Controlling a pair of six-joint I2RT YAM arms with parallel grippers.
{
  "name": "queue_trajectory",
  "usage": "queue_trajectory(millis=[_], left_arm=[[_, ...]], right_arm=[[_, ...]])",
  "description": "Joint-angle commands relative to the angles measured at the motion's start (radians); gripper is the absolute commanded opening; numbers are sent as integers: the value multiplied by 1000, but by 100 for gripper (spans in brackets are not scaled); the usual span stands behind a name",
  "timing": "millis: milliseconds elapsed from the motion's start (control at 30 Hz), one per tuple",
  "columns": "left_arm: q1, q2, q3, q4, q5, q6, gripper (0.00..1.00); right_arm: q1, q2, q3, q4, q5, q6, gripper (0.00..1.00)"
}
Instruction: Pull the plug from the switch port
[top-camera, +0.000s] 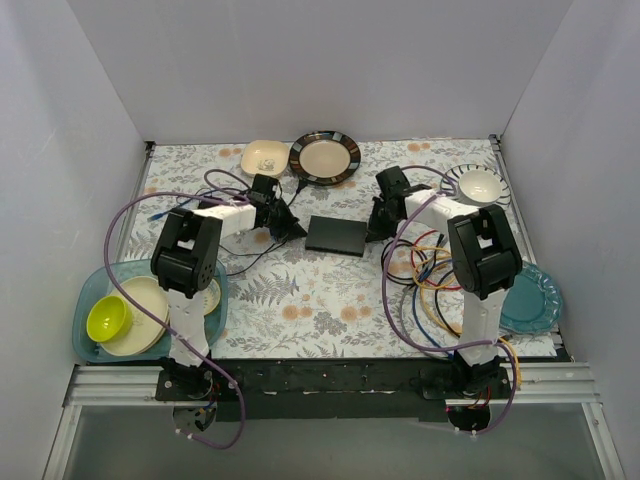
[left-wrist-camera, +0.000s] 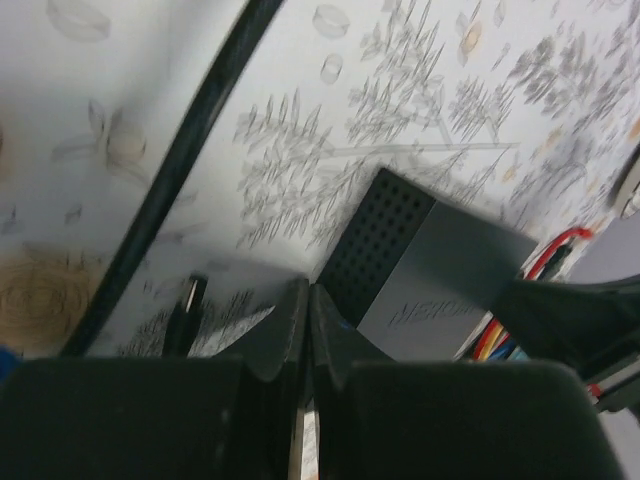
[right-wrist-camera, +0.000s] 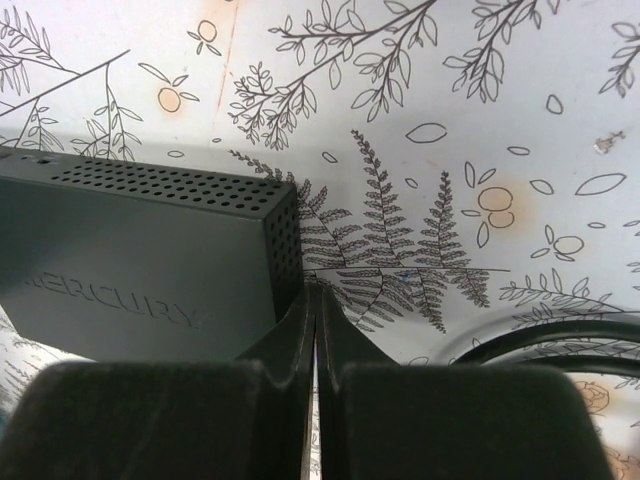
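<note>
The switch (top-camera: 335, 235), a flat dark grey box, lies on the floral cloth mid-table between my two grippers. My left gripper (top-camera: 295, 230) is shut and empty just off its left end. In the left wrist view the fingertips (left-wrist-camera: 306, 295) meet in front of the switch's perforated side (left-wrist-camera: 378, 240). A black plug with a metal tip (left-wrist-camera: 188, 300) lies on the cloth to their left, apart from the switch, beside a thick black cord (left-wrist-camera: 180, 170). My right gripper (top-camera: 374, 228) is shut and empty at the switch's right end (right-wrist-camera: 130, 260), with its tips (right-wrist-camera: 317, 295) by the near corner.
A cream bowl (top-camera: 265, 157) and a dark-rimmed plate (top-camera: 324, 157) stand at the back. A striped bowl (top-camera: 479, 184) is at the back right. Coloured cable loops (top-camera: 430, 275) and a teal plate (top-camera: 532, 298) lie at the right. A teal tray (top-camera: 95, 290) with dishes and a lime bowl (top-camera: 108, 317) is at the left.
</note>
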Motion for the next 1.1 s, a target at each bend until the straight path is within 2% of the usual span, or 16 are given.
queue_trajectory(millis=[0,267,433,600,733,800,900,1067], left_arm=[[-53,-113,-125,-8,24,12,0],[-53,-316,-279,-16,27,37,0],[-55,-427,-380,-37,22,43,0],[-53,-547,-470,-65,6,45,0],[-38,-602,-466,-126,-145,31,0],[-7,-596,-428,-134,-195,28,0],[19,-510,-317,-152,-197,46,0],[28,-346,-225,-114,-162,54,0]], right_arm=[[30,-25,-72,49,-34,-20,1],[113,-167,-244,93,-19,-48,1],[156,-264,-412,139,-43,-11,1],[224,-345,-490,147,-31,23,1],[204,-413,-474,103,64,46,1],[162,-410,-406,60,124,26,1],[96,-338,-292,-8,135,-20,1],[37,-195,-201,7,123,-58,1]])
